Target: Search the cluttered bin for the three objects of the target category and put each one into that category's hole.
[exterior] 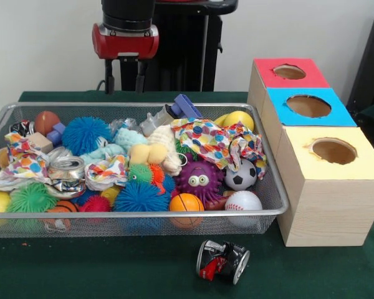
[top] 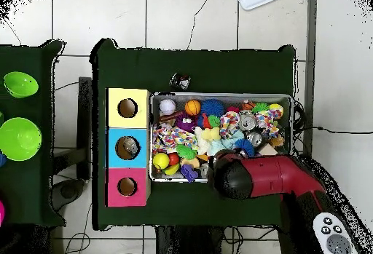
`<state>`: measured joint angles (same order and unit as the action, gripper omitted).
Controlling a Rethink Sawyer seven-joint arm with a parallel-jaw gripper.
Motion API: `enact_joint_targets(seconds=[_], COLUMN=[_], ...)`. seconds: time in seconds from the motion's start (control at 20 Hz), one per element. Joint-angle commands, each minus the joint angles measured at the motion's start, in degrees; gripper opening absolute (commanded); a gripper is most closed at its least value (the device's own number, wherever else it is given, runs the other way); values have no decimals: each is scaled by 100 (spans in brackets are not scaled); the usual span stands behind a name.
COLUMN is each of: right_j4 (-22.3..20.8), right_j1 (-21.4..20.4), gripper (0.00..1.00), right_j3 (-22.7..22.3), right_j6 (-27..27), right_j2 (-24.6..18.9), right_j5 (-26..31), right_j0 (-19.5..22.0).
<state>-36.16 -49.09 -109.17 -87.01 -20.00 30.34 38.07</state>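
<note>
The wire mesh bin is full of toys, and it also shows in the overhead view. My gripper hangs open and empty above the bin's far edge. In the overhead view my arm covers it. No see-through bottle shows plainly. A pale crumpled shape at the far side may be one. The red-topped hole is on the far box at the right, and it also shows in the overhead view. It looks empty.
A blue-topped hole and a yellow-topped hole stand nearer on the same row. A crushed can lies on the green cloth before the bin. A silver can and polka-dot paper wads lie among the toys.
</note>
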Motion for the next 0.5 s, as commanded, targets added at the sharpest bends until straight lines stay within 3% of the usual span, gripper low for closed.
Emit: enact_joint_targets(seconds=[0.05,0.5], right_j4=[-196,-505], right_j1=[82,241], gripper=[100,100], right_j3=[310,85], right_j6=[797,589], right_j2=[18,55], right_j5=[1586,1097], right_j0=[-197,65])
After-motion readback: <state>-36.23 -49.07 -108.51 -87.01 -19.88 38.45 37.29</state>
